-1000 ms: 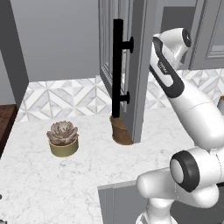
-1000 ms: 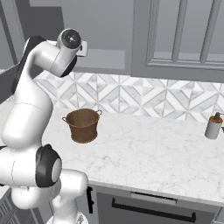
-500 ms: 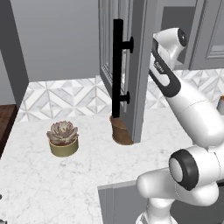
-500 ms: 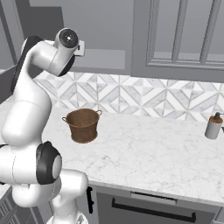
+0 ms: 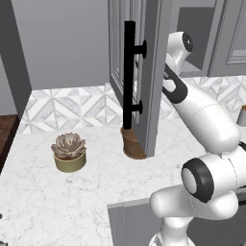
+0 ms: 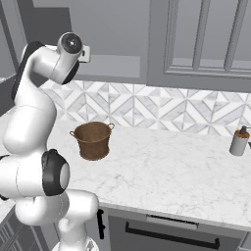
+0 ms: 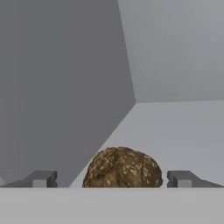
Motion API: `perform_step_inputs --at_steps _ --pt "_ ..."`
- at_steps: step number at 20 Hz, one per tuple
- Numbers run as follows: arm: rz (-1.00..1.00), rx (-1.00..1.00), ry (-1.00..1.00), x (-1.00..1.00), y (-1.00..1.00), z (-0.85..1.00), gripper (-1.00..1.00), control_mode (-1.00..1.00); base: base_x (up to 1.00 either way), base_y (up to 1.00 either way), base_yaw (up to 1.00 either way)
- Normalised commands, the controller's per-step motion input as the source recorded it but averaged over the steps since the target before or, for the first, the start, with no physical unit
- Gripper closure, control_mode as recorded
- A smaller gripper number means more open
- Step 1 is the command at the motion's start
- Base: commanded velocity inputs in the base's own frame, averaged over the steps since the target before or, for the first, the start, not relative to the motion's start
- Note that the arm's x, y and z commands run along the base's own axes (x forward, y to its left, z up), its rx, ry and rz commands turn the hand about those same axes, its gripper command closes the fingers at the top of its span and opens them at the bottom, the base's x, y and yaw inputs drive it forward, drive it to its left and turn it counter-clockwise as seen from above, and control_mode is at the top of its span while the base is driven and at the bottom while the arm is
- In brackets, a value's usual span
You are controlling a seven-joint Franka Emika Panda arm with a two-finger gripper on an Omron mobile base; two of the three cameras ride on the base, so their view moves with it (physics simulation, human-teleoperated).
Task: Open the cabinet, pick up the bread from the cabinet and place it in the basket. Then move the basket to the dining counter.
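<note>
The arm has moved a little since a second ago. Its top part leans a bit more toward the cabinet [image 5: 144, 57], and it still reaches up behind the open door. The basket, the plant and the bottle stay where they were.

In the hand view the end effector [image 7: 112, 179] is spread wide. Its two dark tips stand far apart, one on each side of the bread [image 7: 122, 168]. The bread is a round brown loaf with pale specks. It sits on the grey cabinet floor, between the tips, and they do not touch it. Plain grey walls rise behind it.

In the left base view the door stands open, with its long black handle [image 5: 129, 77] facing the camera. The door hides most of the basket [image 5: 132, 144]; just a brown bit peeks out at its bottom edge. It also hides the hand.

In the right base view the basket [image 6: 93, 139] stands on the white worktop [image 6: 162, 166], near the tiled wall. It looks empty. A small bottle [image 6: 238, 142] stands far off at the right. In the left base view a plant [image 5: 69, 153] in an olive pot sits well to the left of the door.
</note>
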Motion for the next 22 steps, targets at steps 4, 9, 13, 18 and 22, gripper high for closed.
perform_step_inputs --at_steps 4,9,13,18,22 --pt "0.05 0.00 0.02 0.14 0.00 -0.05 -1.00 -1.00 0.00 0.00 0.00" --pt "0.09 0.00 0.02 0.12 0.00 -0.13 -1.00 -1.00 0.00 0.00 0.00" --pt "0.12 0.00 0.00 0.14 0.00 -0.07 -1.00 -1.00 0.00 0.00 0.00" --pt "0.09 -0.03 0.03 0.19 0.03 -0.03 -1.00 -1.00 0.00 0.00 0.00" --pt "0.04 -0.09 0.00 0.04 0.09 -0.01 -1.00 -1.00 0.00 0.00 0.00"
